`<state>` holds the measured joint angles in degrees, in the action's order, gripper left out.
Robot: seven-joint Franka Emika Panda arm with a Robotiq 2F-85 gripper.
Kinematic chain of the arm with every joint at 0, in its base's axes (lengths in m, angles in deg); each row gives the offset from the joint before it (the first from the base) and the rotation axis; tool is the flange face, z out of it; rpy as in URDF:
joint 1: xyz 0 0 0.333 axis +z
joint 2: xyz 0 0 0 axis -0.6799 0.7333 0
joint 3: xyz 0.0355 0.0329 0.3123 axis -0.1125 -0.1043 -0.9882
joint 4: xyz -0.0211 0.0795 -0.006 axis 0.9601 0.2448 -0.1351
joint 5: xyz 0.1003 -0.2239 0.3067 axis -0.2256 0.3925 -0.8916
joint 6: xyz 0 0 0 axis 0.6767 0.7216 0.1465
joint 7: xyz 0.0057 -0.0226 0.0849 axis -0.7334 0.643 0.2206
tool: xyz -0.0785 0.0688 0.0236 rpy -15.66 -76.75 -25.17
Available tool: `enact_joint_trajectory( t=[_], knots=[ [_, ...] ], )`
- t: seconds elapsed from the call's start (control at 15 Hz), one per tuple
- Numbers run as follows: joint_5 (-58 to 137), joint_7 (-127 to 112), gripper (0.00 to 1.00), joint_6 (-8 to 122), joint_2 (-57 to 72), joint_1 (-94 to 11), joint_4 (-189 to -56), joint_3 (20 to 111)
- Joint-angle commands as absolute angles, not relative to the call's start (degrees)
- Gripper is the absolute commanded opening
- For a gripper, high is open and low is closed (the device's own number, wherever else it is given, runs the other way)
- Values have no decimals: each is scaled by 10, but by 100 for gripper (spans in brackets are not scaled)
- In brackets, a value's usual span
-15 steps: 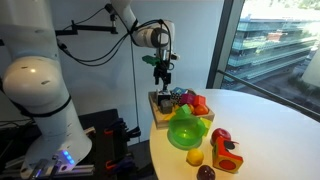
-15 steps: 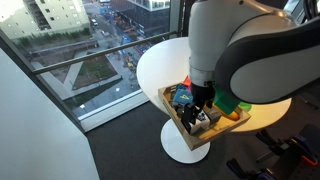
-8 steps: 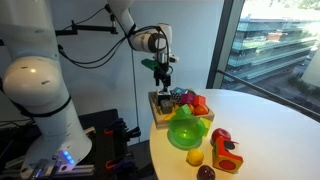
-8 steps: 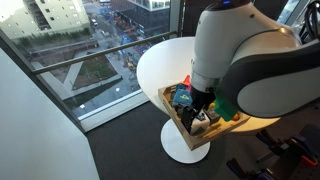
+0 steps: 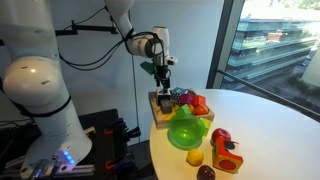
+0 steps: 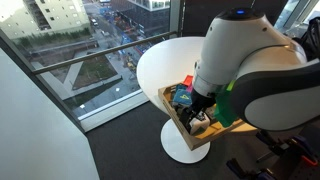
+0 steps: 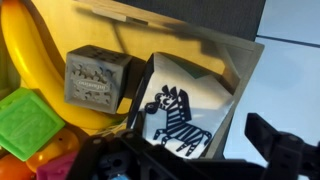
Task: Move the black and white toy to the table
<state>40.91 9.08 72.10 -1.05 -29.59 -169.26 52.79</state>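
The black and white toy (image 7: 182,108) is a white block with a black zebra picture. It lies in a corner of the wooden tray (image 7: 240,60), next to a grey block (image 7: 95,78). In both exterior views it is a small dark and white shape in the tray (image 5: 162,99) (image 6: 198,121). My gripper (image 7: 200,140) (image 5: 163,80) (image 6: 200,108) hangs just above the toy with its fingers spread. One finger runs along the toy's left edge and the other stands outside the tray wall. The round white table (image 5: 270,120) (image 6: 158,62) holds the tray at its edge.
A yellow banana (image 7: 30,60) and a green block (image 7: 28,120) lie in the tray beside the toy. A green bowl (image 5: 185,132), red toys (image 5: 225,148), a yellow piece (image 5: 195,157) and a dark maroon ball (image 5: 206,172) stand on the table. A window is close by.
My gripper has sunk slightly over the tray and the arm has shifted a little. The toy lies in the same tray corner.
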Motion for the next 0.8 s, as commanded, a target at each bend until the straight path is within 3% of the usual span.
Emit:
enact_joint_trajectory(
  t=[0.0, 0.73],
  knots=[
    [404, 107, 100, 740, -18, -297, -1708, 533],
    [402, 127, 100, 737, -10, -296, -1713, 536]
  ],
)
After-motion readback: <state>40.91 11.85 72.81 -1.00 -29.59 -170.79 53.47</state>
